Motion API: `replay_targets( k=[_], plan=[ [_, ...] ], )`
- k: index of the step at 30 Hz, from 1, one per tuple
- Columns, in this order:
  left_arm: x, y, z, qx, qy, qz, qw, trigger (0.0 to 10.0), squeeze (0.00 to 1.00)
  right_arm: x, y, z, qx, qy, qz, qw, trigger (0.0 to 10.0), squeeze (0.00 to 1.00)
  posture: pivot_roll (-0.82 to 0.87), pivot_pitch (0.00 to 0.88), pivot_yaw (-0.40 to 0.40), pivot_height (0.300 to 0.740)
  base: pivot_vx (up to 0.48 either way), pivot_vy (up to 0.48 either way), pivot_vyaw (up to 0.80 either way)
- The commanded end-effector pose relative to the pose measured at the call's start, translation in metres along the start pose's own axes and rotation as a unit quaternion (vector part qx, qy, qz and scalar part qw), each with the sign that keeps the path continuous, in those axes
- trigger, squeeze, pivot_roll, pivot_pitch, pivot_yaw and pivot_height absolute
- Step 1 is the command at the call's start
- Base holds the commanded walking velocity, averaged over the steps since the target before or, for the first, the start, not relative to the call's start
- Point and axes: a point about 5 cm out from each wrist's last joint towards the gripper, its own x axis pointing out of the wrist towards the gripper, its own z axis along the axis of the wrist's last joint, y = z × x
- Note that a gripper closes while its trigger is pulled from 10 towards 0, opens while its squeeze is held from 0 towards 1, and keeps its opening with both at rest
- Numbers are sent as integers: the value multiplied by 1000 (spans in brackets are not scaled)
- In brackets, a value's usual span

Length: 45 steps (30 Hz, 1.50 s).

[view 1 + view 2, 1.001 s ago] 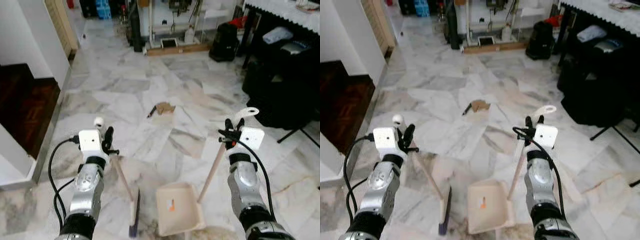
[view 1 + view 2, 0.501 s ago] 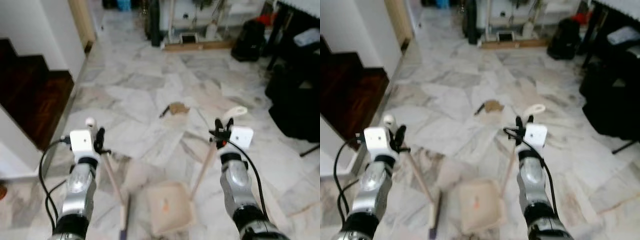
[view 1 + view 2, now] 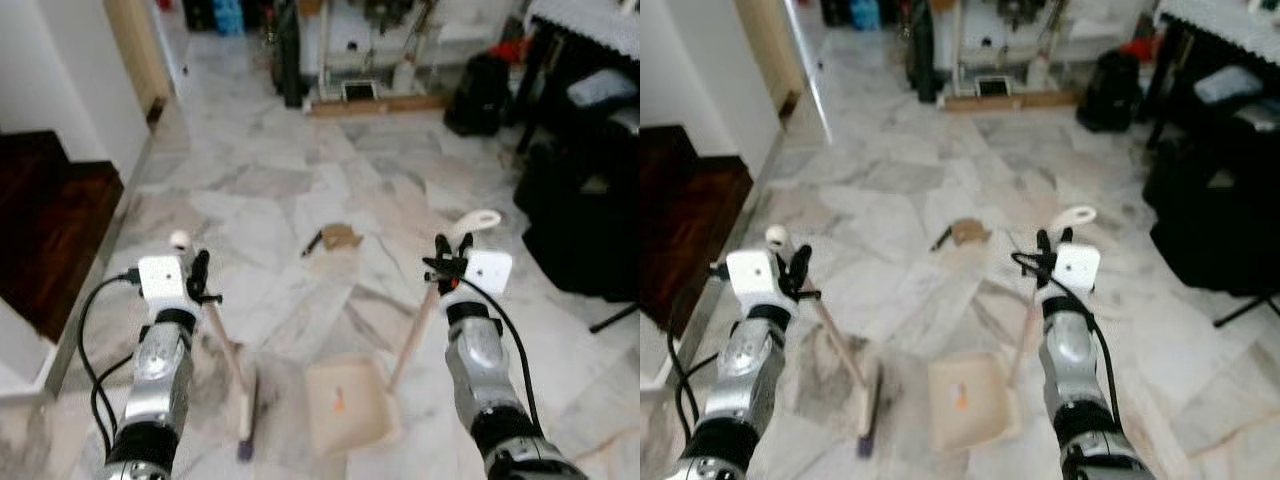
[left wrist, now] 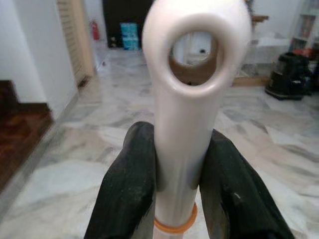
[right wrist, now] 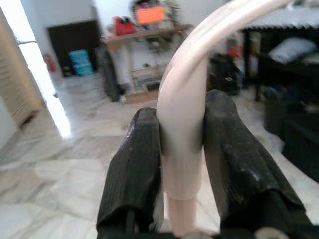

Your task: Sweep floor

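1. The left gripper [image 3: 197, 272] is clamping its two matte black fingers [image 4: 130, 174] around the smooth, glossy cream handle of the broom [image 3: 228, 352], just below the handle's rounded end with its round hanging hole.
2. From those fingers the thin wooden shaft is slanting down to a narrow brush head that is resting on the veined grey-white marble floor [image 3: 250, 180].
3. The right gripper [image 3: 450, 260] is pinching the curved cream plastic grip of the dustpan [image 3: 345, 402] between its fingers [image 5: 232, 149].
4. The pan's straight stick is running down from those fingers to a shallow, squarish beige tray lying flat on the floor, just beside the brush head.
5. Beyond both fingers, a crumpled brown scrap [image 3: 338, 238] and a thin dark stick [image 3: 312, 243] are lying together on the marble.
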Motion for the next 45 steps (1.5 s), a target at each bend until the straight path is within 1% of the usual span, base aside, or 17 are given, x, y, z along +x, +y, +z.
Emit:
replay_targets(
  k=[1,9,13,16,19,22,32,45],
  plan=[
    [4,5,10,-5,-23,5,1000,10000,0,8,11,13,4,-25,15,1000,10000,0,10,15,24,740,382,0,0],
    [5,5,11,-5,-23,6,1000,10000,0,9,11,14,3,-27,16,1000,10000,0,10,22,22,740,383,0,0],
    [5,4,11,-6,-23,6,1000,10000,0,9,14,14,-15,-30,28,999,10000,0,10,22,22,740,382,0,0],
    [5,4,11,-7,-24,6,1000,10000,0,9,15,15,-17,-31,32,999,10000,0,11,28,23,740,384,0,525],
    [5,4,11,-7,-24,6,1000,10000,0,9,15,15,-17,-31,31,999,10000,0,11,28,23,740,385,0,542],
    [5,4,11,-6,-24,6,1000,10000,0,9,14,15,-10,-31,25,999,10000,0,12,28,23,740,384,0,0],
    [5,4,11,-7,-24,4,1000,10000,0,9,15,15,-19,-32,28,999,10000,0,13,22,24,740,383,0,0],
    [6,3,12,-5,-26,4,1000,10000,0,9,16,15,-11,-33,28,999,10000,0,14,14,26,740,384,0,0]
  ],
)
